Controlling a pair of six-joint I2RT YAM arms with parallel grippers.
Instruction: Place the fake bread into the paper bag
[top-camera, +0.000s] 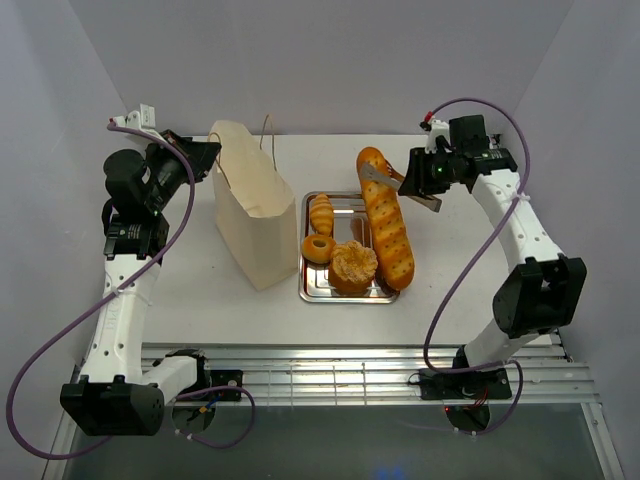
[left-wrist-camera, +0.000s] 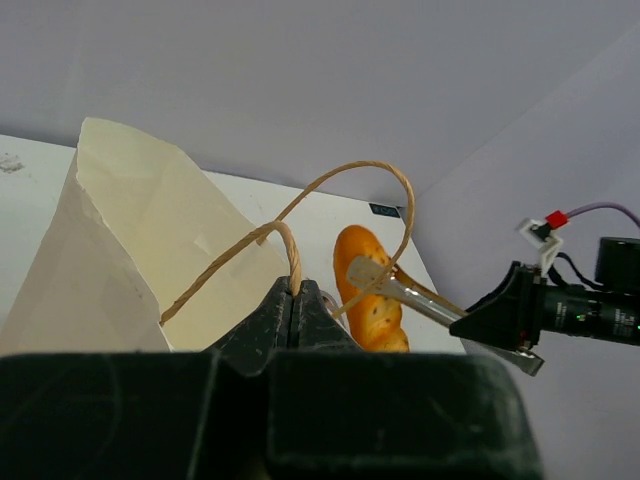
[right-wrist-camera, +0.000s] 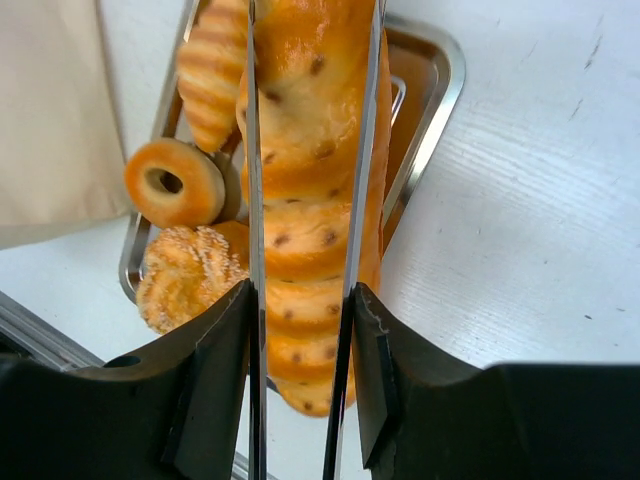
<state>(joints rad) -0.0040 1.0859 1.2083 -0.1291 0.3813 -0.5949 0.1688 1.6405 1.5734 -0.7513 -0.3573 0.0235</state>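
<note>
The table (top-camera: 200, 290) fills the middle of the top view. The bag (top-camera: 250, 215) stands upright left of centre with its mouth open, its lower corner close beside the tray (top-camera: 345, 203). In the upper left the left gripper (top-camera: 208, 155) sits at the bag's rim. The left wrist view shows its fingers pressed together on one string handle (left-wrist-camera: 275, 228), while the second handle loops free above.

The tray lies at centre, just right of the bag. The baguette (top-camera: 388, 225) runs along the tray's right side, and its upper end reaches past the tray's far rim. The tongs (top-camera: 385, 180) cross that upper end, held by the right gripper (top-camera: 415, 185) in the upper right. In the right wrist view the gripper's fingers (right-wrist-camera: 215, 370) squeeze the tongs from both sides. The two blades lie against opposite flanks of the baguette (right-wrist-camera: 310, 200), pinching it.

The bun (top-camera: 353, 265) sits at the tray's lower middle, touching the baguette. The doughnut (top-camera: 318, 247) lies at the tray's left edge, just beside the bun. The roll (top-camera: 321, 212) lies directly above the doughnut in the frame.
</note>
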